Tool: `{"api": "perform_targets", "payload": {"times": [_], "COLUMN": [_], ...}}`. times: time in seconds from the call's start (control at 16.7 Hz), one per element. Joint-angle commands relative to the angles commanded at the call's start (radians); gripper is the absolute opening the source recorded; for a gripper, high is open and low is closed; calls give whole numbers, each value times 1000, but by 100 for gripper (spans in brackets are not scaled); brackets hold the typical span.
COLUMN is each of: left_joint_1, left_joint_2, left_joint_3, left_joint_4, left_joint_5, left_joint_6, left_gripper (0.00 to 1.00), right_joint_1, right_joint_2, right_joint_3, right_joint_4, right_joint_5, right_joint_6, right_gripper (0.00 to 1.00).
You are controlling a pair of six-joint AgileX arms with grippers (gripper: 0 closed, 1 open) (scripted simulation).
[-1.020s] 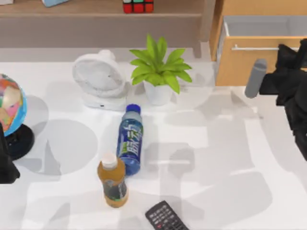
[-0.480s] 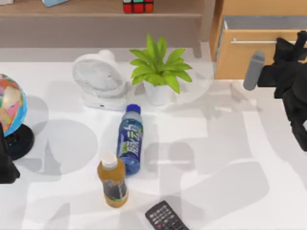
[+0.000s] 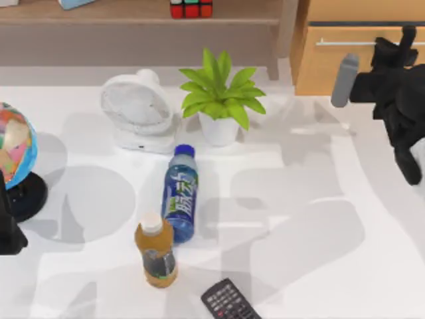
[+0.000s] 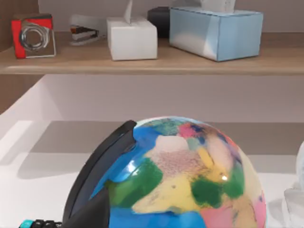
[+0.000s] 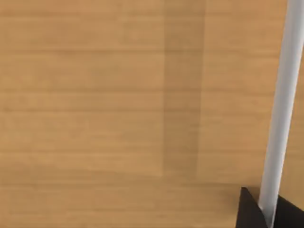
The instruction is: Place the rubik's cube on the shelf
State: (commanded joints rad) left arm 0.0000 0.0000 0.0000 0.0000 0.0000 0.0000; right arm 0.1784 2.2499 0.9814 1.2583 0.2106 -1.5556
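Observation:
The rubik's cube (image 3: 191, 8) rests on the long wooden shelf (image 3: 99, 14) at the back of the table, close to the shelf's upright post (image 3: 287, 30). No gripper is near it. My right gripper (image 3: 402, 41) is at the back right, against the silver handle (image 3: 345, 41) of the orange-wood drawer (image 3: 329, 70). In the right wrist view the drawer front (image 5: 118, 95) is very close, with the handle (image 5: 282, 104) running down to the gripper's black tip. My left arm (image 3: 8, 229) is parked at the left edge beside the globe (image 3: 13, 143).
A white fan (image 3: 136, 109) and a potted plant (image 3: 219, 93) stand in front of the shelf. A blue bottle (image 3: 180, 193) lies mid-table, with an orange bottle (image 3: 156, 256) and a remote (image 3: 229, 302) nearer the front. Boxes (image 4: 216, 31) line the shelf's left part behind the globe (image 4: 185, 175).
My right gripper has moved toward the back of the table at the drawer handle, and the drawer has slid in from open to nearly flush. The cube has not moved.

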Motion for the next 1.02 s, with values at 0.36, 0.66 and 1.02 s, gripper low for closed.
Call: {"api": "perform_targets", "payload": {"times": [0.36,0.66,1.02], "left_joint_1": [0,0,0], "left_joint_2": [0,0,0], "left_joint_3": [0,0,0], "left_joint_4": [0,0,0], "left_joint_5": [0,0,0], "left_joint_6": [0,0,0], "left_gripper": [100,100,100], "right_joint_1": [-17,-17,-17], "right_joint_2": [52,52,52], "right_joint_3": [122,122,122], "right_joint_4": [-72,-72,-72], "right_joint_5": [-12,-12,-12], "right_joint_6": [4,4,4], "right_gripper": [0,15,60]}}
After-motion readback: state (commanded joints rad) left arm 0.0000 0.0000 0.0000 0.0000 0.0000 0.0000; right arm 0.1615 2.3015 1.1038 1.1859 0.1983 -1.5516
